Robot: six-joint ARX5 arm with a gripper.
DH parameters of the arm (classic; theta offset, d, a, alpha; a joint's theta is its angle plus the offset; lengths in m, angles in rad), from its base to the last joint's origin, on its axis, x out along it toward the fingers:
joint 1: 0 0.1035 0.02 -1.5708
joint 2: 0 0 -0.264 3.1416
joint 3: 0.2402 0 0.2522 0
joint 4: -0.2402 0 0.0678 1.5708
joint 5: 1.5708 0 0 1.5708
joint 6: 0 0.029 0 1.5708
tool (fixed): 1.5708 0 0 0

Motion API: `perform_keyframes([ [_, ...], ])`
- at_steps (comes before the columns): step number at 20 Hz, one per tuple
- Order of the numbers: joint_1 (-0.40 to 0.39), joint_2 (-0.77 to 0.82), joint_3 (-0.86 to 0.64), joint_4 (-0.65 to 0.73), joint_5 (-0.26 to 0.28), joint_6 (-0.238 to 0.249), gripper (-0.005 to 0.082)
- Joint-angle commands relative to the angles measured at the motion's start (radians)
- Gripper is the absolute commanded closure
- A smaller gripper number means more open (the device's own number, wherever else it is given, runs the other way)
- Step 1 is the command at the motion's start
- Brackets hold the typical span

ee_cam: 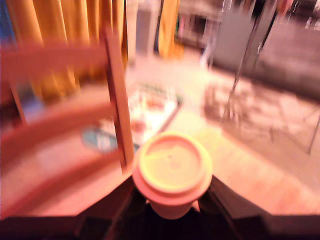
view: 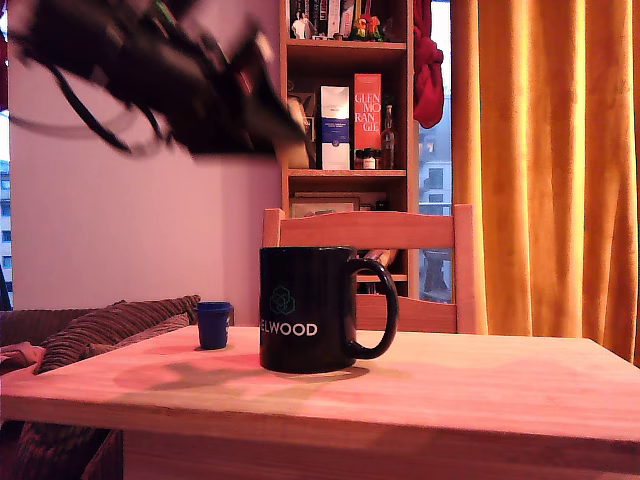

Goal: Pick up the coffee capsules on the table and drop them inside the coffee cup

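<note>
1. The gripper point(ee_cam: 172, 212) is clenched on the cream coffee capsule point(ee_cam: 171, 172); the wrist view shows the pod pinched between its dark jaws, rimmed flat face toward the camera.
2. In the exterior view the gripper point(view: 292, 140) hangs high in the air, motion-blurred, and the black ELWOOD coffee cup point(view: 307, 309) stands well below it on the wooden table point(view: 480, 390).
3. To do this step well, I judge the pod should be centred over the cup's mouth and lowered close to the rim before the jaws part, so it cannot bounce out.
4. Farther from the gripper, the dark blue capsule point(view: 213, 325) waits on the table, beside the cup on the side away from its handle.
</note>
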Motion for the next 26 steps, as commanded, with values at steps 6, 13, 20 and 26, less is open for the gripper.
perform_keyframes([
  [6, -0.049, 0.104, 0.048, -0.104, -0.042, 0.033, 0.0556],
  [13, -0.054, 0.104, 0.048, -0.11, -0.053, 0.058, 0.0556],
  [20, -0.055, 0.104, 0.048, -0.129, -0.052, 0.057, 0.0456],
  [26, -0.055, 0.104, 0.048, -0.145, -0.054, 0.057, 0.0118],
])
